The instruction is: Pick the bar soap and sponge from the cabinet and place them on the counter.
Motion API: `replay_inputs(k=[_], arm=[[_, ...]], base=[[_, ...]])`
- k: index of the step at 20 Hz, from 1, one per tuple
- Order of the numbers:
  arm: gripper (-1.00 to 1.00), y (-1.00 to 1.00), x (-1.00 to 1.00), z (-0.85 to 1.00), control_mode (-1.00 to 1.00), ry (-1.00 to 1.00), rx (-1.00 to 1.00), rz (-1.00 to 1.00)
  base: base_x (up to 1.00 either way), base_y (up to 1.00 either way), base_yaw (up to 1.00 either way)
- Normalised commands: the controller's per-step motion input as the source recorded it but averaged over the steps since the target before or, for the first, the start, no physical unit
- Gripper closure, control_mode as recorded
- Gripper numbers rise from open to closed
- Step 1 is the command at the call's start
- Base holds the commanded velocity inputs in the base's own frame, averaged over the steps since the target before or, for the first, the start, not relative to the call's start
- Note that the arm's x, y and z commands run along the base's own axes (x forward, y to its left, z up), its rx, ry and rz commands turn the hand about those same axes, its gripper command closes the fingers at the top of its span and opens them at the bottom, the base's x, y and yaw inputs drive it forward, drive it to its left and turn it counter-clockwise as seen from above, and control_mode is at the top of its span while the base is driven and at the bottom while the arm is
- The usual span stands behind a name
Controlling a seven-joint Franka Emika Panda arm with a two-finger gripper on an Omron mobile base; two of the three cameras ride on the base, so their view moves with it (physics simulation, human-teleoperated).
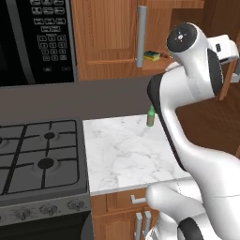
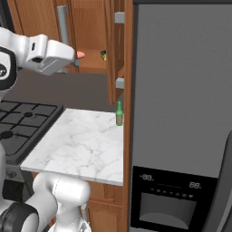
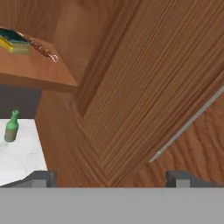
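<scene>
White marble counter (image 1: 126,150) bears a green bottle (image 1: 150,116) under the cabinet (image 1: 108,37)

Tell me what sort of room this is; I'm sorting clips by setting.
A simulated home kitchen: a black gas stove beside a white marble counter, a microwave above, and a brown wooden wall cabinet whose shelf holds a sponge.

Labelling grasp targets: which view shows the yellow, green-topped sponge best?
Hand view: the yellow block sponge with dark green top lies unobstructed on the wooden cabinet shelf. Left base view shows it small beside the grey handle; right base view, a distant speck.
</scene>
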Motion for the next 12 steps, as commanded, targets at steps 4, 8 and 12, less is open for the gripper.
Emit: replay_inputs(k=[4, 8, 12], arm=[[-1.0, 0.09, 0.0, 0.0, -1.0, -0.04, 0.09, 0.14], [-1.0, 0.19, 0.0, -0.07, -1.0, -0.03, 0.0, 0.13], [-1.0, 0.26, -0.03, -0.14, -1.0, -0.17, 0.0, 0.16]], base=[[0.0, 0.0, 0.0], [0.0, 0.0, 0.0], [0.0, 0.0, 0.0]])
